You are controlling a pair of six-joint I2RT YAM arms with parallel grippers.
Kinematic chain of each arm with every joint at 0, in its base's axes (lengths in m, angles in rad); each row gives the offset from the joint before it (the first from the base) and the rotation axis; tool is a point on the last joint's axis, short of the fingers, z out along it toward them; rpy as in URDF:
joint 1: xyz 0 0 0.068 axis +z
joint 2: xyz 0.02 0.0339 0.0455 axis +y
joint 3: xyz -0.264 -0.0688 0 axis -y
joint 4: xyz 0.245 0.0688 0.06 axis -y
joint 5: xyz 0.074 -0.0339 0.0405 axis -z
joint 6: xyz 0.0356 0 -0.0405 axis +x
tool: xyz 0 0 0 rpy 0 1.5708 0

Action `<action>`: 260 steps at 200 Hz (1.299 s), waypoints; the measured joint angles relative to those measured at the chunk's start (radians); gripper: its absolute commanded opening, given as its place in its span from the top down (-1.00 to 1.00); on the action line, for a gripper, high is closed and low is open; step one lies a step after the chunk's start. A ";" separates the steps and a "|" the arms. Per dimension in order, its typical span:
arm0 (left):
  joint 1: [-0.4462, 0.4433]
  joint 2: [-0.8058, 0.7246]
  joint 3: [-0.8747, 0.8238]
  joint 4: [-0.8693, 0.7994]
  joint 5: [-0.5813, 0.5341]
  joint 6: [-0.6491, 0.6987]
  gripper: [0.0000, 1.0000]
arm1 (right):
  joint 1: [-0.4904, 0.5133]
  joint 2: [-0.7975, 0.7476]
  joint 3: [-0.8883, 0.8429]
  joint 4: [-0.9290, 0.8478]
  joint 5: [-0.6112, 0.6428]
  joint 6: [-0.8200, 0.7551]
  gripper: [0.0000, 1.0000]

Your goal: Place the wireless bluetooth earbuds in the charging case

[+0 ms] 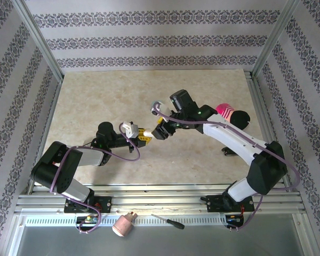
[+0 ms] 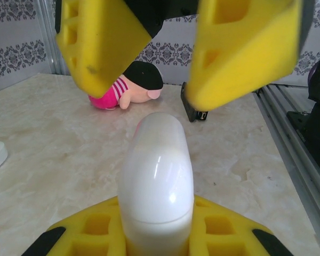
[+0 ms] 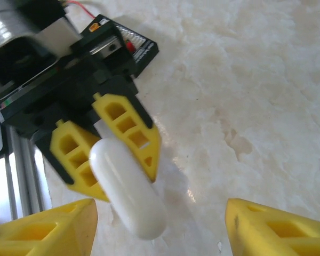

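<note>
**Over the counter (image 1: 96,96): charging case (image 3: 128,189) clamped at one end**

The white, pebble-shaped charging case is held fast by the left gripper (image 1: 144,133), with its rounded free end pointed at the right gripper (image 2: 149,90). The right gripper's yellow fingers are spread wide, one to each side of the case, and no contact is seen. A pink-and-black plush toy (image 2: 128,85) lies on the counter beyond.

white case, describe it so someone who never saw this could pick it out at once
Start at the middle of the marble table. There the left gripper is clamped on the case, which sticks out toward the open right gripper. It is a glossy white pebble held off the table, unlike the pink doll lying on it.
</note>
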 measured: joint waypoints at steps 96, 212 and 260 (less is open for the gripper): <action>0.001 -0.024 0.006 0.016 0.060 -0.076 0.81 | 0.000 0.026 -0.069 0.045 -0.126 -0.182 0.43; 0.001 -0.036 -0.062 0.077 -0.126 -0.029 -0.78 | -0.095 -0.004 -0.185 0.214 -0.097 0.079 0.60; 0.001 -0.116 -0.063 -0.104 -0.240 0.133 -0.83 | -0.237 0.051 -0.278 0.333 -0.059 0.438 0.59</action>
